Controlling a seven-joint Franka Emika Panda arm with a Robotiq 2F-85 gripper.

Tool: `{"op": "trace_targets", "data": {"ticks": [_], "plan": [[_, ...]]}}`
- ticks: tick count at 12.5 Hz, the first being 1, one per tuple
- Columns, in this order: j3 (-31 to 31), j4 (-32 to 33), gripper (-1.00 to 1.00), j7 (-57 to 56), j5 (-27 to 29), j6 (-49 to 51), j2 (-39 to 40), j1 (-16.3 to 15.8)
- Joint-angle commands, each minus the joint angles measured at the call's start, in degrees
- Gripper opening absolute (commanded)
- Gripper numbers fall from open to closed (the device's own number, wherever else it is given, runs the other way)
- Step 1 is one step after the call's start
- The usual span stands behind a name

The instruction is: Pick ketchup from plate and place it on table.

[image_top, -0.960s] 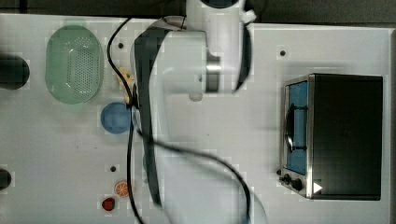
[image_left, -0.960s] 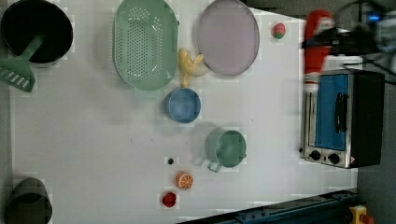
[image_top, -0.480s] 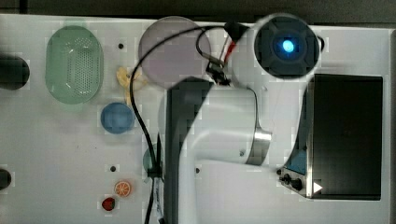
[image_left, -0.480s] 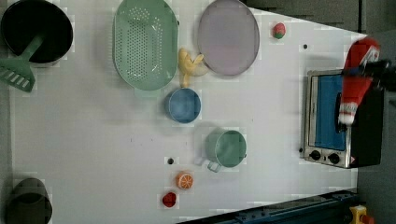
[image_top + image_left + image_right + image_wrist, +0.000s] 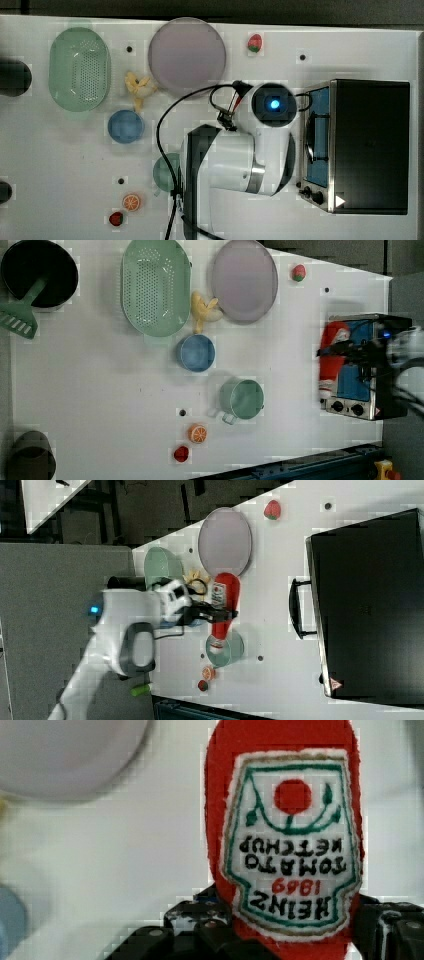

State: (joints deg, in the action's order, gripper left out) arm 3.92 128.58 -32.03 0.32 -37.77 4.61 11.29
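Carrying the ketchup (image 5: pixel 334 360) clear of the plate (image 5: pixel 244 280), well apart from it. Clamping the red body across its middle with the claw (image 5: pixel 222 614), pressing in on both flanks beside the white label. Holding it lengthwise, pointing the whitish tip toward the left view's bottom. Hanging it just in front of the small black oven (image 5: pixel 370 145) in the left view, and over the green cup (image 5: pixel 226 649) in the right view. Probably keeping it off the table (image 5: pixel 60 165) yet, judging by the raised arm.

Leaving the plate bare, so finishing the pick and entering the placing half of the task. Needing only a lowering onto open white tabletop and a release.

Comparing with 1 second ago in the left view: no longer hovering near the far edge beside the strawberry (image 5: pixel 299 272), having slid down the left view. Comparing with half a second ago: having shifted off the oven's top toward the left view's left. In the top view, having uncovered the plate by swinging the arm aside.
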Motion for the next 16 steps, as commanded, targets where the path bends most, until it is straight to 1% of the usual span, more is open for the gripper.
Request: {"op": "trace_targets", "data": {"ticks": [1, 3, 5, 6, 9, 11, 13, 14, 16], "plan": [[1.53, 3.46, 0.27, -0.67, 0.53, -4.79, 1.88, -0.27], [1.75, 3.44, 0.27, -0.43, 0.53, -5.62, 5.38, -0.32], [1.82, 3.38, 0.27, -0.41, 0.53, -8.85, 8.37, -0.42], [1.87, 3.48, 0.36, -0.42, 0.52, -10.06, 9.29, -0.47], [2.10, 3.30, 0.98, -0.42, 0.52, -10.28, 9.07, -0.48], [2.20, 2.55, 1.00, -0.39, 0.53, -9.64, 7.64, -0.48], [2.32, 0.36, 1.00, 1.36, 0.53, -9.19, 5.07, -0.48], [2.34, -1.13, 1.00, 3.22, 0.53, -7.94, 3.34, -0.48], [2.52, -5.19, 1.00, 10.58, 0.53, -1.70, -0.49, -0.51]]}}
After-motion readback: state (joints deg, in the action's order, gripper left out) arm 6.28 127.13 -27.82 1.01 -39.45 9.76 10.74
